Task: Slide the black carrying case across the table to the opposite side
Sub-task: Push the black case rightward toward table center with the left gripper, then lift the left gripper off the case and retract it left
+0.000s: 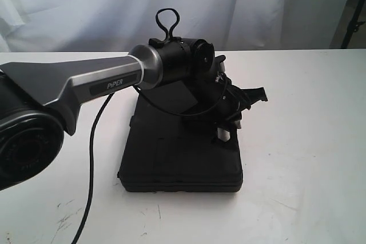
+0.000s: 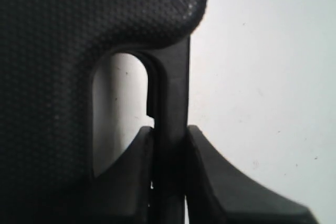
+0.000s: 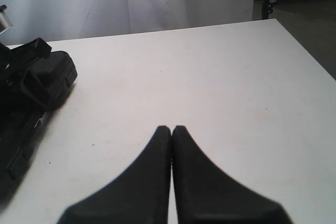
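I'm working the L hand [image 2: 169, 135] here. It's pinching the case [image 1: 183, 158] by its handle [image 2: 170, 87], fingers [image 2: 131, 156] closed down to the width of that thin bar, one each side. The handle slot is showing white table [image 1: 309, 141] through it. The case is lying flat on the table, lid up, and the L arm is reaching across over the lid to the handle edge. The R hand [image 3: 171, 132] is hanging well apart from the case, off its handle side, tips pressed together, holding nothing, w/ bare table under it.

My read: grip's made, the slide itself is the step in hand. To do it well I'm planning a low, level pull. Any lift at the handle will prob tip the case onto its far edge & make it drag. I'm also going slow & straight along one line, since a one-point grip on a wide flat case lets it yaw. The bar looks thin & smooth, so a firm squeeze is needed; slip is the main risk. The R hand may be sitting in the path, so I'd be clearing it first.
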`<state>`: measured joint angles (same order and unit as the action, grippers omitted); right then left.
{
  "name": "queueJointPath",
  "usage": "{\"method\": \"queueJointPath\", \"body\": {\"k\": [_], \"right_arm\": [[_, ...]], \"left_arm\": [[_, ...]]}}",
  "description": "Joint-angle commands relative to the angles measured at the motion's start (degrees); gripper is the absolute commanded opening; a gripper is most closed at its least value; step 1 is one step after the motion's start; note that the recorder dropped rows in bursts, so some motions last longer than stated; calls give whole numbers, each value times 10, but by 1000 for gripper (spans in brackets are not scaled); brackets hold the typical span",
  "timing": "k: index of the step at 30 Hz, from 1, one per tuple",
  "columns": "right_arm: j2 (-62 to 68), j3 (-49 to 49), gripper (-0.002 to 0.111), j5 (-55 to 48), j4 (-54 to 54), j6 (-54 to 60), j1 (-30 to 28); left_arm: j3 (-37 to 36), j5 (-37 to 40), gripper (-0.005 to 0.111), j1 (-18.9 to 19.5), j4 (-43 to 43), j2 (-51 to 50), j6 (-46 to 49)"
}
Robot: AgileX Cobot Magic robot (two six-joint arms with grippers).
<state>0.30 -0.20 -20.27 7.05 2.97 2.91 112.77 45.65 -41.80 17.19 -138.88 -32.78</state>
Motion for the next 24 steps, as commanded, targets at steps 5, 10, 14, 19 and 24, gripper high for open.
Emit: {"method": "queueJointPath", "body": {"k": [5,10,14,19,24], "right_arm": [[-3,2,0,5,-1,0,1],[-3,2,0,5,-1,0,1],[-3,2,0,5,-1,0,1],[-3,2,0,5,-1,0,1],[-3,2,0,5,-1,0,1]], "left_arm": [[9,-36,23,-5,17,7,24],[9,-28,46,-5,17,7,33],[9,-19,54,-5,17,8,39],[9,-19,53,-5,17,19,62],[19,-22,53,-5,8,35,63]]}}
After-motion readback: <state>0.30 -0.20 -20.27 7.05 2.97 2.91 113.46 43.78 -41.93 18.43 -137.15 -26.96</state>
